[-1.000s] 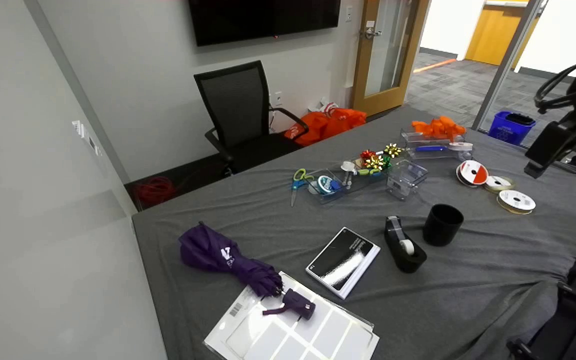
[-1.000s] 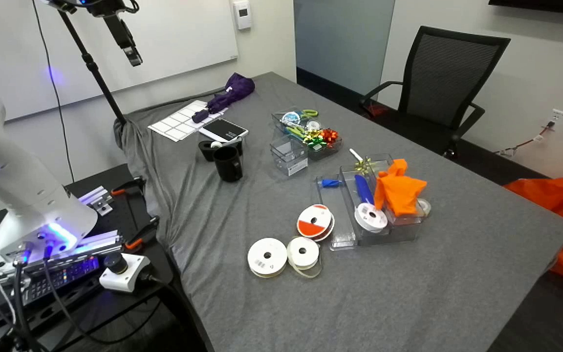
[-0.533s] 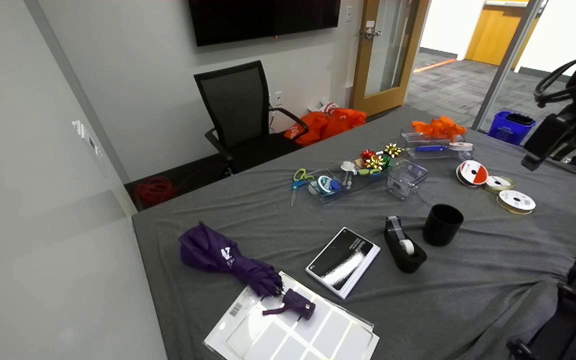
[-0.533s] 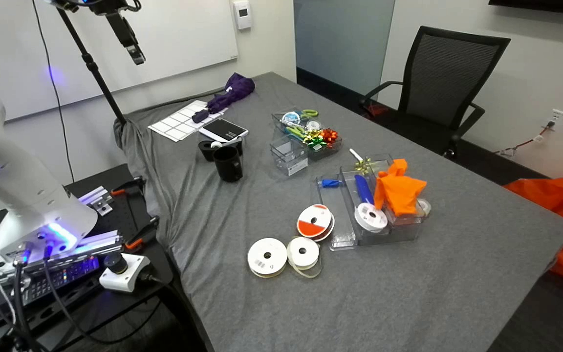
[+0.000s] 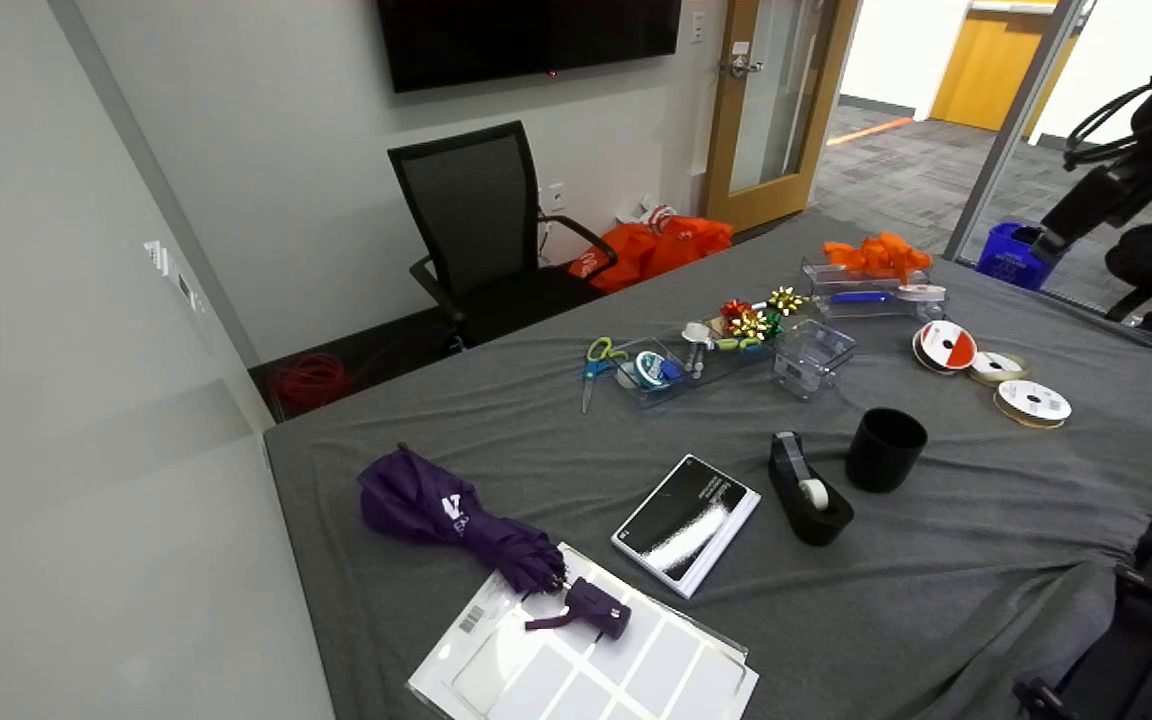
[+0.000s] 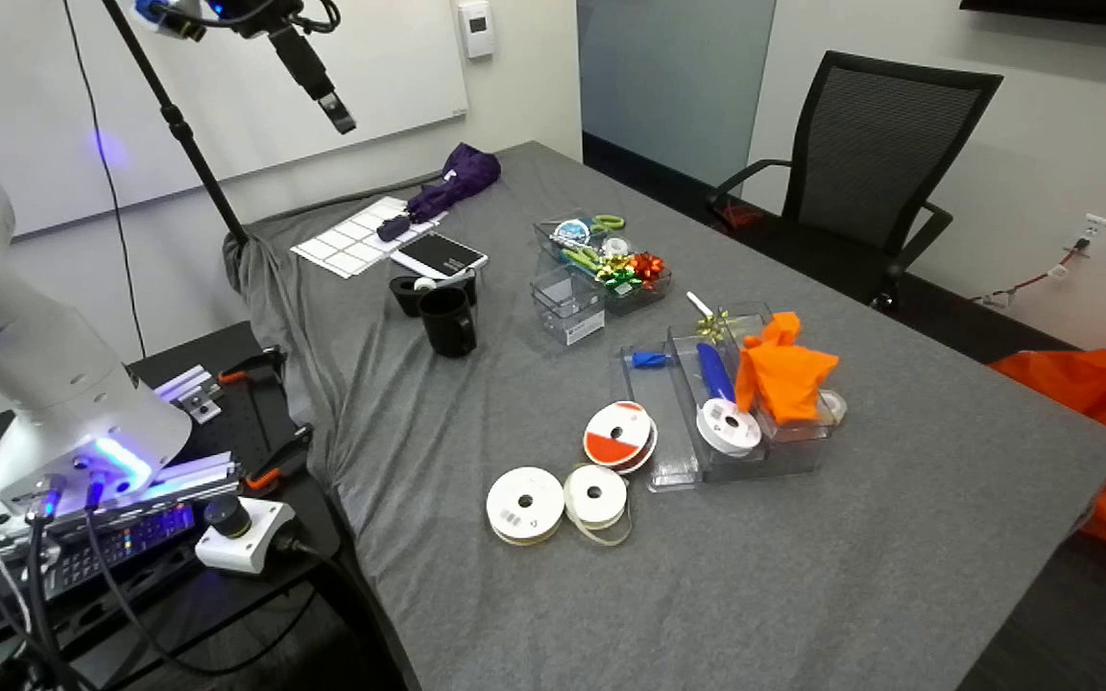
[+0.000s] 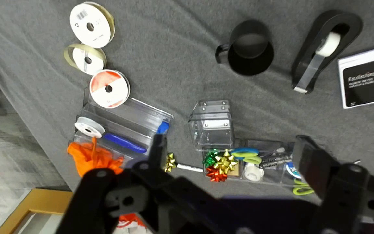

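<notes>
The black two-fingered Robotiq gripper (image 7: 232, 148) hangs in the air, well above the grey cloth-covered table (image 6: 803, 576), its fingers spread wide apart. In the wrist view, a small clear plastic box (image 7: 211, 130) shows within the gap between the fingers, standing on the cloth below. Just beside it sits a long clear plastic tray (image 7: 265, 144) with shiny green, gold and red gift bows (image 7: 225, 162) at one end, next to blue-and-green-handled scissors (image 7: 246, 153) and a round white roll (image 7: 253, 172). To one side lies a larger clear plastic organizer (image 7: 141, 109) bearing a crumpled orange cloth (image 7: 91, 159), a long blue object (image 7: 125, 143) and a small white spool (image 7: 89, 126); three flat ribbon spools (image 7: 109, 89) lie close together by its edge. Farther from the fingers, a round black mug (image 7: 251, 48) stands near a black tape dispenser (image 5: 816, 522) and a flat black-and-white box (image 7: 372, 78). In an exterior view, a folded purple umbrella (image 5: 491, 537) lies with its handle across white label sheets (image 5: 576, 675), and a black mesh chair (image 5: 471, 195) stands beyond the table.
</notes>
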Motion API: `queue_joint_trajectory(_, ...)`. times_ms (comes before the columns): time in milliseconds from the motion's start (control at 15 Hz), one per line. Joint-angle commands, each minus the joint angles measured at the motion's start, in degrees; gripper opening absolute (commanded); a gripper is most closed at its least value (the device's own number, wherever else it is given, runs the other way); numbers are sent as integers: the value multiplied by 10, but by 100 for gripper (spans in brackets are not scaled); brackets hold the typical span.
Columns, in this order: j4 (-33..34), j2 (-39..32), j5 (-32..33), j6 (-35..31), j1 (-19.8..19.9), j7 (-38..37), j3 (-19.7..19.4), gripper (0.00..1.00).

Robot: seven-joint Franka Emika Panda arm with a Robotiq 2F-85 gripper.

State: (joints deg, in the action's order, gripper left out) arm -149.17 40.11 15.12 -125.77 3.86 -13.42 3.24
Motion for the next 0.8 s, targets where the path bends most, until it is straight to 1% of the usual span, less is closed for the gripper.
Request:
queue_joint_trajectory(0, -21, -34, 3, -118, 21, 67, -58, 100)
queue_joint_trajectory(200, -19, -73, -25, -209, 19, 128, -113, 100)
queue_joint_trajectory(400, -4, -120, -62, -267, 24, 155, -151, 100)
queue_joint_trajectory(533, 7, -147, -83, -285, 38, 144, -156, 100)
queue_joint_trajectory(600, -12, -113, -80, -265, 37, 147, -141, 100)
queue_joint_trajectory(733, -9, -122, -83, -268, 42, 148, -141, 100)
